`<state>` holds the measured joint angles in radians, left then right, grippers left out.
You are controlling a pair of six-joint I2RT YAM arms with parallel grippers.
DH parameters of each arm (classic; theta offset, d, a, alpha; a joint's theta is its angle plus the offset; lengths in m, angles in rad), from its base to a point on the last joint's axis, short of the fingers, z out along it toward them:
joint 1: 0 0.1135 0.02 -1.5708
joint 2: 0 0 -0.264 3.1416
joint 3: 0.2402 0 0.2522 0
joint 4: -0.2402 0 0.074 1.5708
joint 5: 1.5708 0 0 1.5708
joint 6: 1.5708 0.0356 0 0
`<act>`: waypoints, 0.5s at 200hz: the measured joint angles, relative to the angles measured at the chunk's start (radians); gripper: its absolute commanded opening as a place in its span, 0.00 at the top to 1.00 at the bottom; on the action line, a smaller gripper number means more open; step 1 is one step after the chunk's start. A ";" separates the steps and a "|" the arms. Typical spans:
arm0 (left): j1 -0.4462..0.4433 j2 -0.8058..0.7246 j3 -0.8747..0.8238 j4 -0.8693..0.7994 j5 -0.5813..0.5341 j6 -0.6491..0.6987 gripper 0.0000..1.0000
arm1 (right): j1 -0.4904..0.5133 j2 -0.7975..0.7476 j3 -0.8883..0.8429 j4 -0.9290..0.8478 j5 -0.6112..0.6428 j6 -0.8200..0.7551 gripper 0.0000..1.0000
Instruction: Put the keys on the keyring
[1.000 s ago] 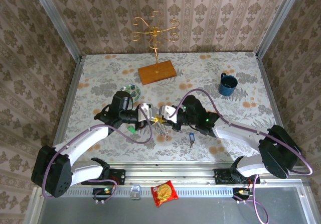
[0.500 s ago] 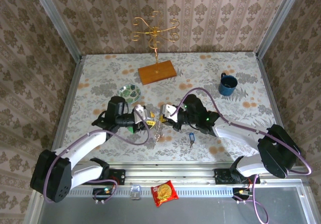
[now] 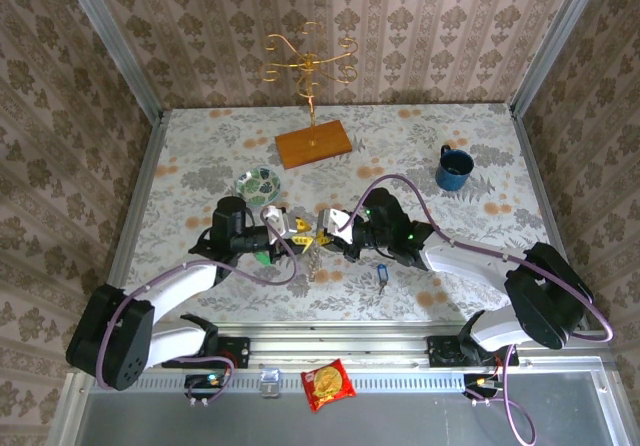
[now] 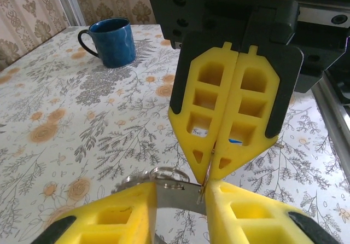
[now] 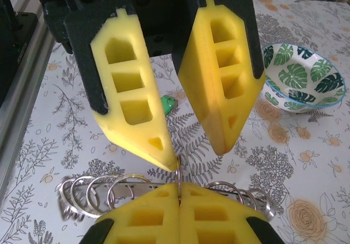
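Top external view: my left pincer (image 3: 299,232) and my right pincer (image 3: 324,236) meet tip to tip near the middle of the flowered table (image 3: 480,256), closer to the near rail (image 3: 330,334) than to the far wall (image 3: 420,26).

My right pincer is pressed together, pinching a thin loop of the keyring (image 3: 313,255), a row of wire loops strung along a flat metal strip. My left pincer stands apart, one finger (image 5: 134,110) on each side of that pinched loop, tips just above the strip. I cannot tell whether they touch it.

Both keys lie on the cloth, off the keyring. The green key (image 3: 262,258) is just on the near side of my left wrist, and the blue key (image 3: 381,277) is on the near side of my right forearm.

Walls close the table on the left, far and right sides. Bare cloth lies open to the right, up to the blue mug (image 3: 453,168). The patterned bowl (image 3: 259,182) sits just behind my left wrist. The wooden block (image 3: 313,144) carrying a gold wire stand (image 3: 310,61) stands farther back, at centre. A snack packet (image 3: 328,383) lies beyond the rail.
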<state>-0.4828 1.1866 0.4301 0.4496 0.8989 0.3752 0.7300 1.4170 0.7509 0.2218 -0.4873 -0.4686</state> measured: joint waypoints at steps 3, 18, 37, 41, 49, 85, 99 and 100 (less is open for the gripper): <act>0.000 0.002 0.000 0.002 0.002 -0.002 0.72 | 0.000 0.000 0.000 0.000 0.000 0.000 1.00; -0.001 0.008 0.000 0.008 0.011 -0.005 0.74 | -0.001 0.000 0.000 0.001 -0.007 0.000 1.00; -0.005 0.016 0.000 0.009 0.019 -0.006 0.77 | -0.001 0.000 0.000 0.010 -0.018 0.001 1.00; -0.007 0.018 0.000 0.010 0.020 -0.009 0.78 | -0.001 0.000 0.000 0.011 -0.019 0.002 1.00; -0.008 0.023 0.000 0.016 0.023 -0.012 0.80 | -0.001 0.002 0.000 0.013 -0.022 0.004 1.00; -0.015 0.063 0.000 0.063 0.035 -0.030 0.91 | -0.012 0.011 0.000 0.015 -0.023 0.019 1.00; -0.015 0.072 0.000 0.082 0.042 -0.042 1.00 | -0.017 0.012 0.000 0.016 -0.022 0.020 1.00; -0.015 0.074 0.000 0.083 0.043 -0.047 1.00 | -0.018 0.012 0.000 0.016 -0.022 0.021 1.00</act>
<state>-0.4976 1.2602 0.4297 0.5323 0.9417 0.3283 0.7124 1.4288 0.7509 0.2379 -0.5095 -0.4480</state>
